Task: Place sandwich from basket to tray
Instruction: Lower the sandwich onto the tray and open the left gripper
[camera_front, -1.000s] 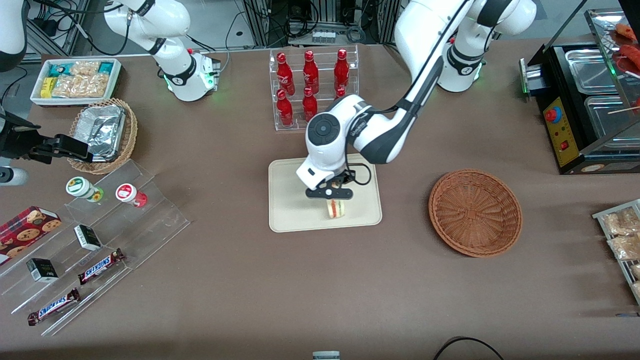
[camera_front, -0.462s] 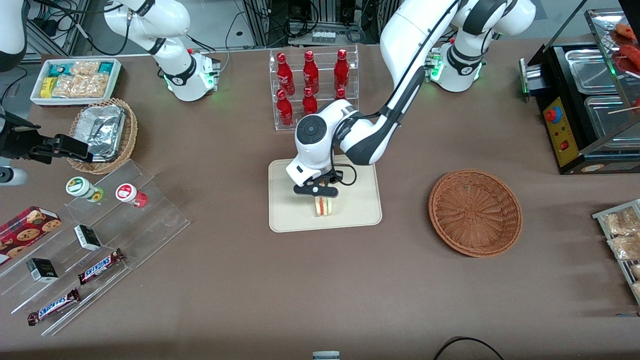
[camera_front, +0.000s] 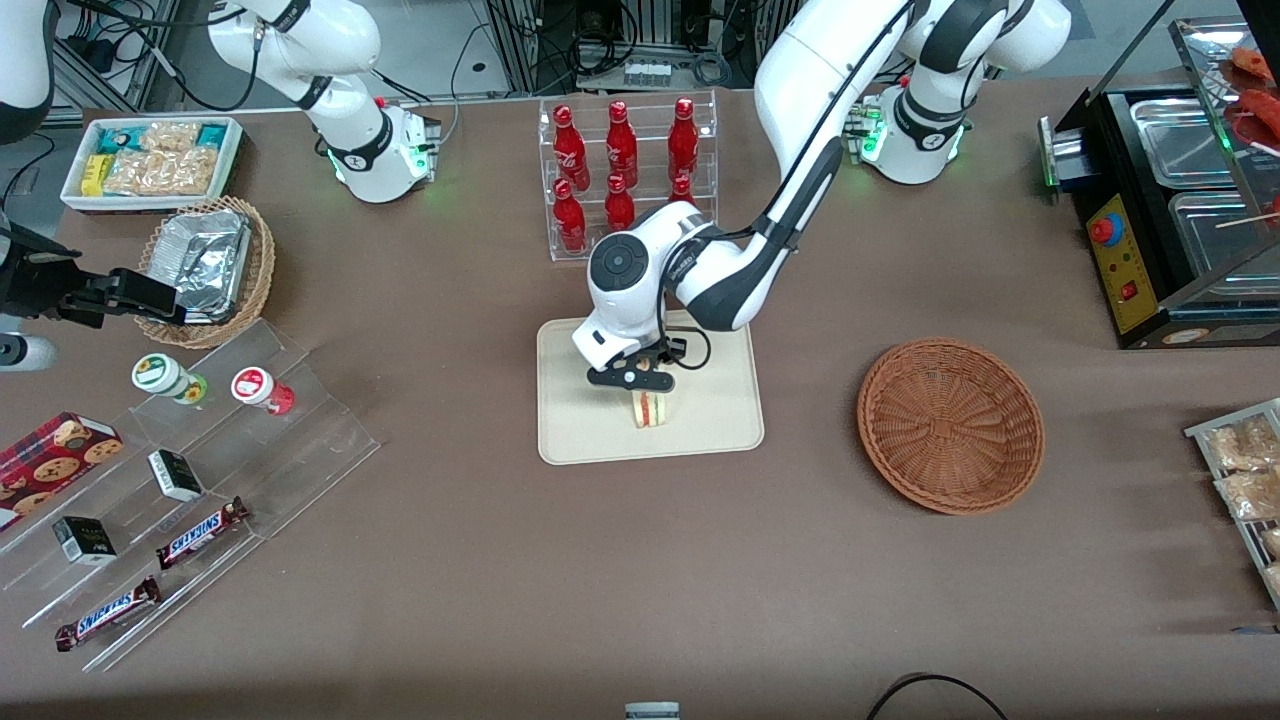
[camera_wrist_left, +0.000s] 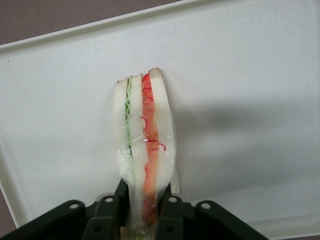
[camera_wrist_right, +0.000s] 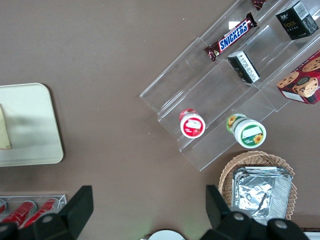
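Observation:
The sandwich (camera_front: 652, 410) is a pale wedge with red and green filling, clear-wrapped. It stands on its edge over the cream tray (camera_front: 580, 420), in the part nearer the front camera. My left gripper (camera_front: 640, 385) is shut on the sandwich's upper end. In the left wrist view the sandwich (camera_wrist_left: 145, 145) sits pinched between the black fingers (camera_wrist_left: 111, 212), with the tray (camera_wrist_left: 240, 75) below it. Whether it rests on the tray I cannot tell. The reddish-brown basket (camera_front: 950, 425) lies empty toward the working arm's end of the table.
A clear rack of red bottles (camera_front: 625, 170) stands just farther from the front camera than the tray. Clear stepped shelves with snacks (camera_front: 180, 470) and a lighter wicker basket with a foil container (camera_front: 205, 265) lie toward the parked arm's end. A black food warmer (camera_front: 1170, 200) stands at the working arm's end.
My gripper has carried the sandwich sideways over the tray toward the parked arm's end, then slowed; in the last half second it barely shifted.

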